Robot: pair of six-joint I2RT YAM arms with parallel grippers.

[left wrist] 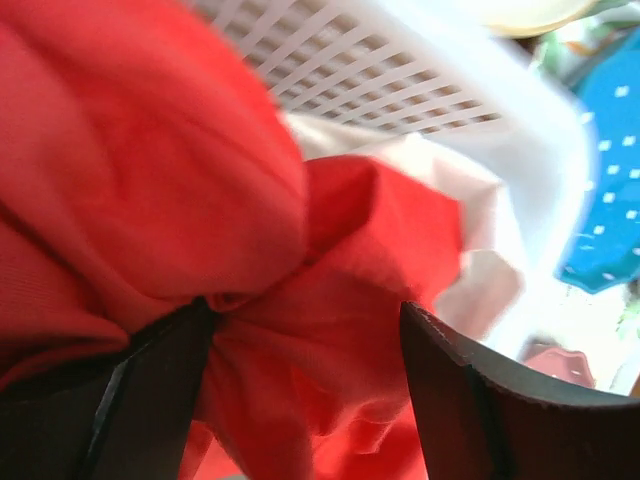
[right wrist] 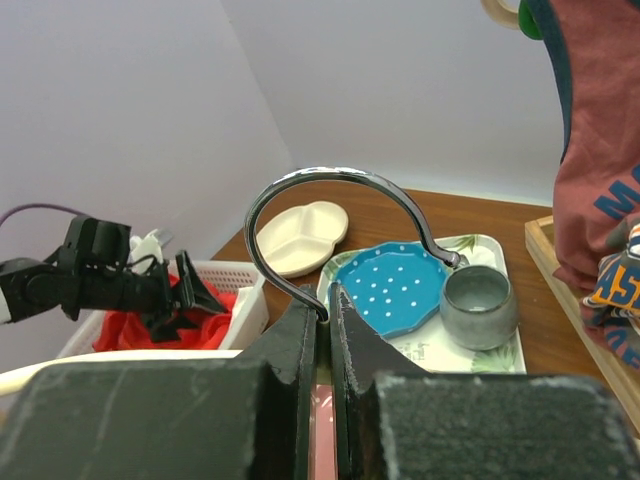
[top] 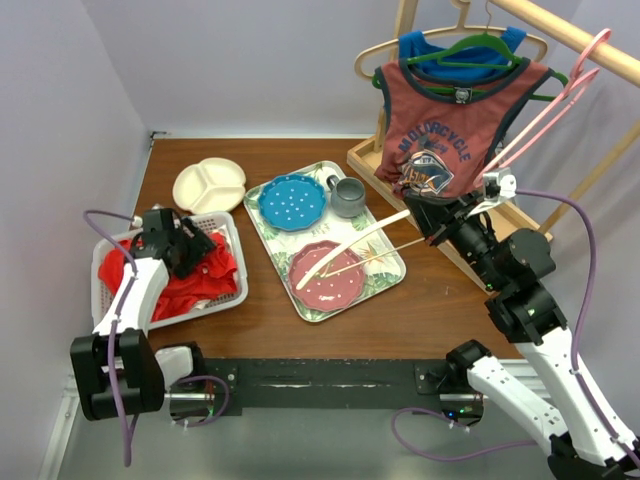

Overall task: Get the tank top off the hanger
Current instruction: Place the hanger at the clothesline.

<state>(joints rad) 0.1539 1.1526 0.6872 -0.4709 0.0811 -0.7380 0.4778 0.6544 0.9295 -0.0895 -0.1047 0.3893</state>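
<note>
A red tank top lies bunched in the white basket at the left, off any hanger. My left gripper is open just over it. In the left wrist view the dark fingers stand wide apart with a fold of the red cloth between them. My right gripper is shut on the neck of a bare cream hanger held over the tray. In the right wrist view its metal hook arcs above the closed fingers.
A patterned tray holds a blue plate, a pink plate and a grey cup. A cream divided plate sits behind the basket. A brick-red printed top hangs on the rack's wooden rail, beside a pink hanger.
</note>
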